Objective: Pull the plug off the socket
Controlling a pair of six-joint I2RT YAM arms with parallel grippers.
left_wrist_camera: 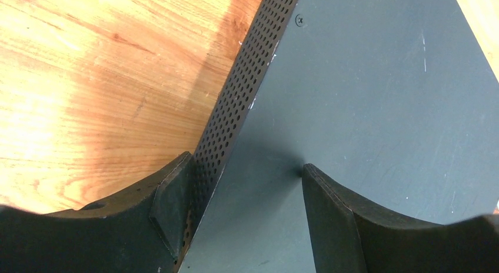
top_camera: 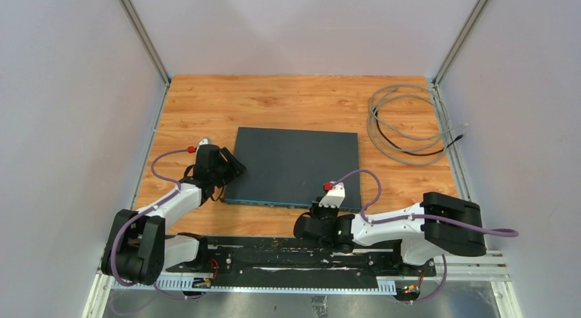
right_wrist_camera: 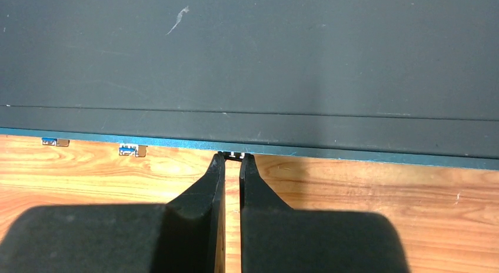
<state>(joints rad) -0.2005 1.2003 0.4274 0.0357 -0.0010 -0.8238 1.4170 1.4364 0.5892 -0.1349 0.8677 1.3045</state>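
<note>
A: Left end effector [left_wrist_camera: 242,170]?
B: Released, astride the near corner of the dark box [left_wrist_camera: 365,96], one pad beside its perforated side.
A: Right end effector [right_wrist_camera: 233,160]?
B: Clenched on the small plug [right_wrist_camera: 234,153], seated in the box's front edge just above the table [right_wrist_camera: 382,190].
A: Risks?
B: Slipping off so tiny a thing; dragging the unclamped box forward.
A: Containers?
B: Only sockets; two small blue clips [right_wrist_camera: 132,150] showing there, left of the grasped plug.

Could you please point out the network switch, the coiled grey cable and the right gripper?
network switch [top_camera: 294,164]: top external view, middle of its top panel.
coiled grey cable [top_camera: 372,119]: top external view, left side of the coil.
right gripper [right_wrist_camera: 233,157]: right wrist view, midway between its fingertips.
</note>
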